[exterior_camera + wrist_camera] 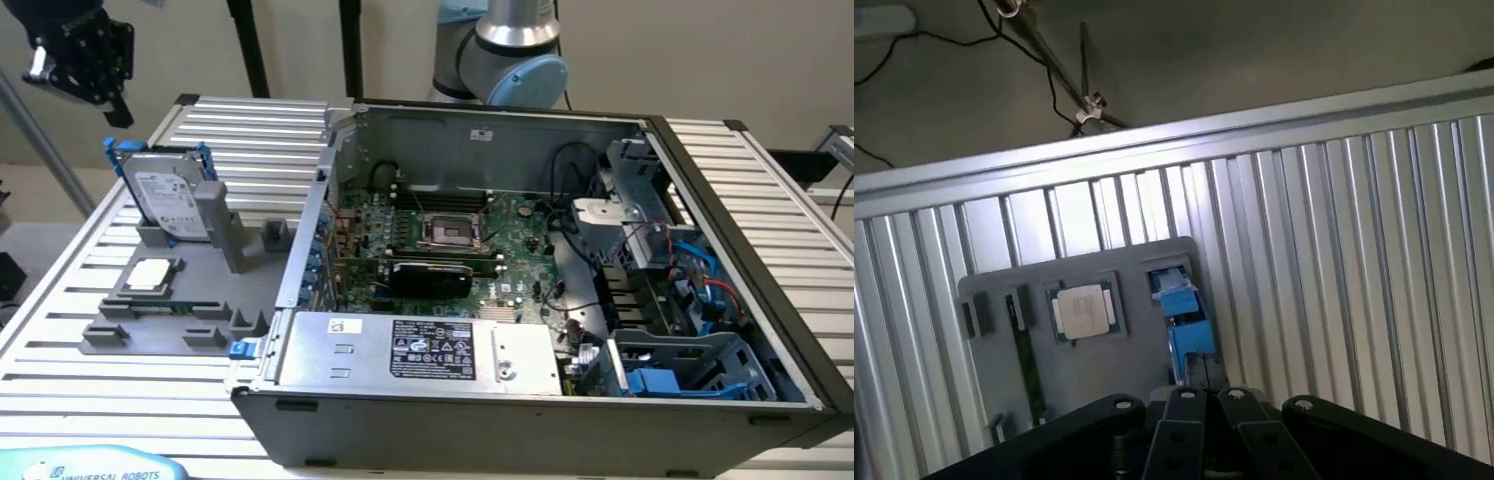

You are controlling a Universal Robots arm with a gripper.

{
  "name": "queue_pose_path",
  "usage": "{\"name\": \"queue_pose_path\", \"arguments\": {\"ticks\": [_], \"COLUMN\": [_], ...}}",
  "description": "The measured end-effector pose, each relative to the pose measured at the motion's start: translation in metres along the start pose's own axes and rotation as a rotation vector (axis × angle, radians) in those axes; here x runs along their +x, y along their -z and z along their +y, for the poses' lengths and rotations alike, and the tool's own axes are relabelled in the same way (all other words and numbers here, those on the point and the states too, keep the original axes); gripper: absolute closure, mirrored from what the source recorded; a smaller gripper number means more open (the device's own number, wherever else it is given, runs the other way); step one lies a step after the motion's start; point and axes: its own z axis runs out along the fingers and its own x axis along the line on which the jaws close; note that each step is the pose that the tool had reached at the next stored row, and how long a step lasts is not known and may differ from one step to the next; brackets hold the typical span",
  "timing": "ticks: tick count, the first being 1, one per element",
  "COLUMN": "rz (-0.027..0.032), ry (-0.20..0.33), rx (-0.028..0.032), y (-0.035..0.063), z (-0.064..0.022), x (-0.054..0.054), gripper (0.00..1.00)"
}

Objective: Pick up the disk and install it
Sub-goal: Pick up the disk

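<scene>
The disk [174, 200], a silver-grey drive with a white label in a blue carrier bracket, stands upright in a slot of the grey holder [200, 320] at the exterior view's left. In the wrist view I see the disk [1182, 312] edge-on as a blue strip. My black gripper [110, 100] hangs in the air above and a little to the left of the disk, apart from it. In the wrist view my gripper [1202, 365] has its fingers pressed together, shut on nothing.
A small square silver chip [150, 275] lies in the holder in front of the disk. The open computer case [334, 170] stands to the right, with a motherboard [441, 240], a silver box with a black label [427, 350] and blue drive bays [681, 375]. Everything rests on a ribbed metal table [54, 300].
</scene>
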Motion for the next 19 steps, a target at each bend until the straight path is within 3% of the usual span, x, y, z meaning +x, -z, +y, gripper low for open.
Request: {"name": "queue_pose_path", "arguments": {"ticks": [8,11,19], "rz": [0.0053,0.0081,0.0086], "ry": [0.102,0.107,0.108], "rx": [-0.0025,-0.0054,-0.0055], "y": [-0.0041,-0.0043,-0.0043], "z": [-0.0031,-0.0058,-0.0058], "x": [-0.0003,-0.0008,0.0002], "gripper": [0.89,0.89,0.89]}}
